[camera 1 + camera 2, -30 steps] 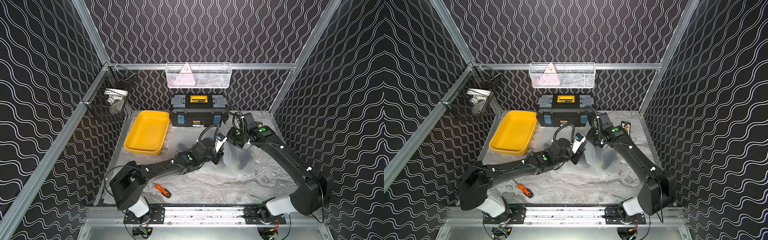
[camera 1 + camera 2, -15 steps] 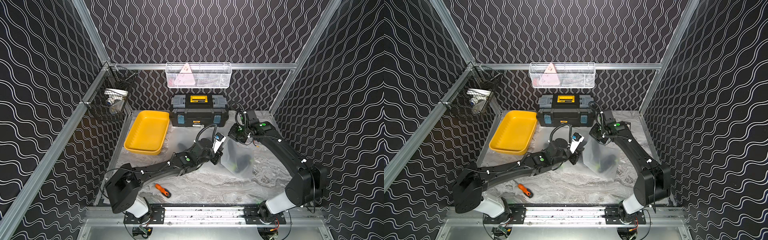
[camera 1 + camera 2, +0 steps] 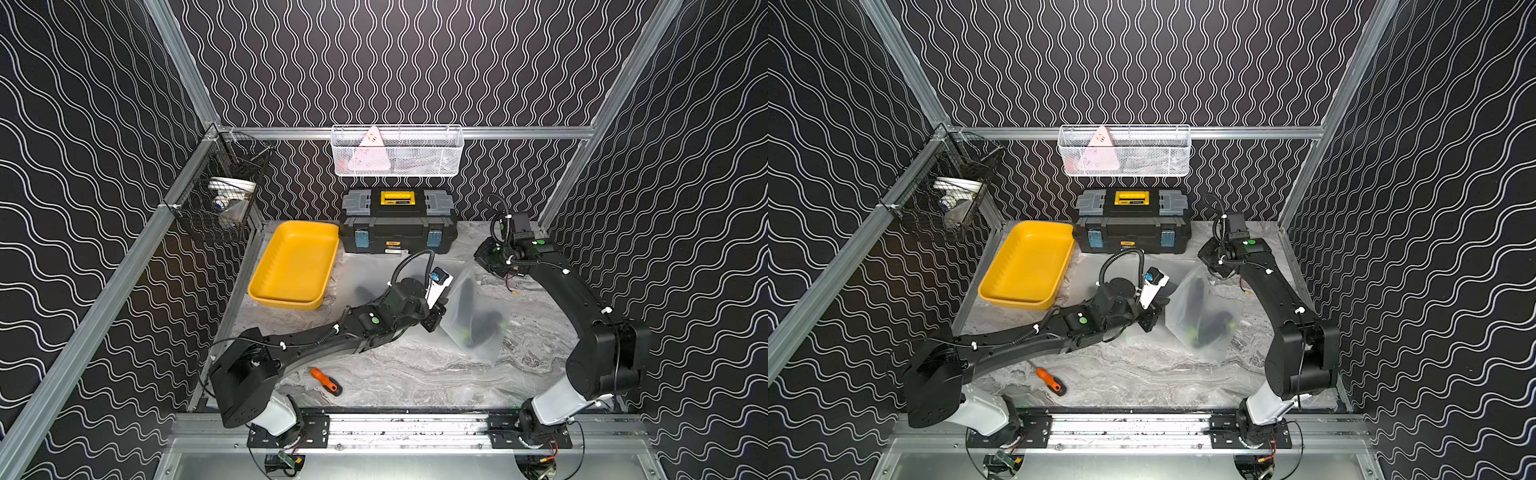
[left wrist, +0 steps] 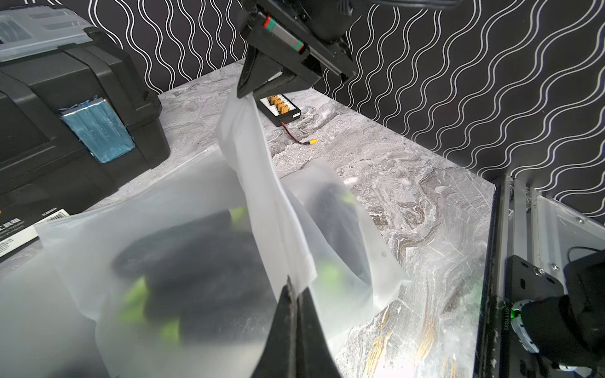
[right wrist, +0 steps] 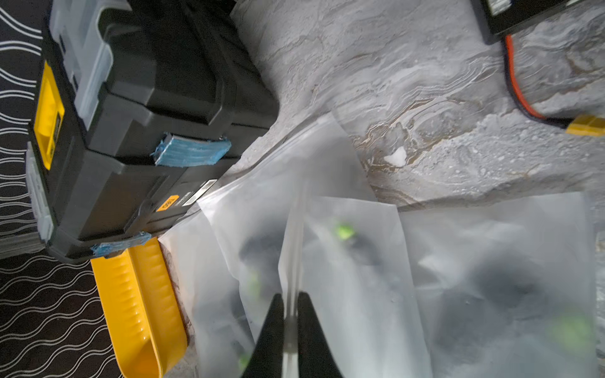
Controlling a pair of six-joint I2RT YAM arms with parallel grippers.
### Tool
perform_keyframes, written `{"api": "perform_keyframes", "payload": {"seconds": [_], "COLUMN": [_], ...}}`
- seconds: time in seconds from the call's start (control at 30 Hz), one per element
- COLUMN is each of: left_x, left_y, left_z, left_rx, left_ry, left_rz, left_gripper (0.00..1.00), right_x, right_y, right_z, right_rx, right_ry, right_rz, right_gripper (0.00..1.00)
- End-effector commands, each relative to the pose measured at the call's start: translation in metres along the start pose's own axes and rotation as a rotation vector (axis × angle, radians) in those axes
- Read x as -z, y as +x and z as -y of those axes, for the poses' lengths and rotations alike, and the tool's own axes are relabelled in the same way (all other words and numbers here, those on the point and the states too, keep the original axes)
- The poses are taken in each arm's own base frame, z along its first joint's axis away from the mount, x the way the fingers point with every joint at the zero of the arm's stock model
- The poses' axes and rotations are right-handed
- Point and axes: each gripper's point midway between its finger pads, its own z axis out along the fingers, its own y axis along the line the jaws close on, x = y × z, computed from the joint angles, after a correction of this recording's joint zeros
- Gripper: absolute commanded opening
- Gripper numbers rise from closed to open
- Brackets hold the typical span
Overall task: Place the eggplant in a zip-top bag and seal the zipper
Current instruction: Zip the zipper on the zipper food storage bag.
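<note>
Right gripper (image 4: 244, 94) just slid along the zipper (image 4: 262, 183) of the zip-top bag (image 3: 486, 349), away from left gripper (image 4: 292, 291) toward the worktop's (image 3: 415, 374) back-right corner; both jaws are clenched on that strip and the eggplant (image 3: 1210, 328) is inside the bag over the right half, so I reckon it's nearly sealed.

Drawing the right gripper (image 4: 246, 94) away from the left gripper (image 4: 292, 289), back toward the rear right corner of the surface (image 3: 395, 374). Lengthening the stretch of zip edge (image 4: 258, 170) pulled taut between the two. Holding the left gripper still. Folding the right arm (image 3: 573, 291) more upright, elbow closing in over its base. Spreading the bag (image 3: 478, 316) wider, its lower corner reaching further toward the front.
</note>
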Motion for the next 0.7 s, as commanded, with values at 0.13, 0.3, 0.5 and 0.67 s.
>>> {"api": "perform_keyframes", "payload": {"seconds": [0.13, 0.3, 0.5, 0.67], "left_x": [0.003, 0.002, 0.002, 0.000], "left_y": [0.000, 0.001, 0.000, 0.000], "left_z": [0.005, 0.005, 0.006, 0.006], "left_rx": [0.011, 0.014, 0.012, 0.012], "left_ry": [0.024, 0.027, 0.029, 0.035], "left_rz": [-0.006, -0.006, -0.005, -0.006], "left_gripper": [0.00, 0.00, 0.00, 0.00], "right_x": [0.003, 0.003, 0.003, 0.003], "right_y": [-0.047, -0.062, -0.072, -0.079], "right_z": [0.010, 0.016, 0.018, 0.019], "right_rx": [-0.063, -0.093, -0.111, -0.122], "right_ry": [0.003, 0.007, 0.007, 0.007], "right_rz": [0.129, 0.147, 0.158, 0.170], "right_gripper": [0.11, 0.11, 0.11, 0.11]}}
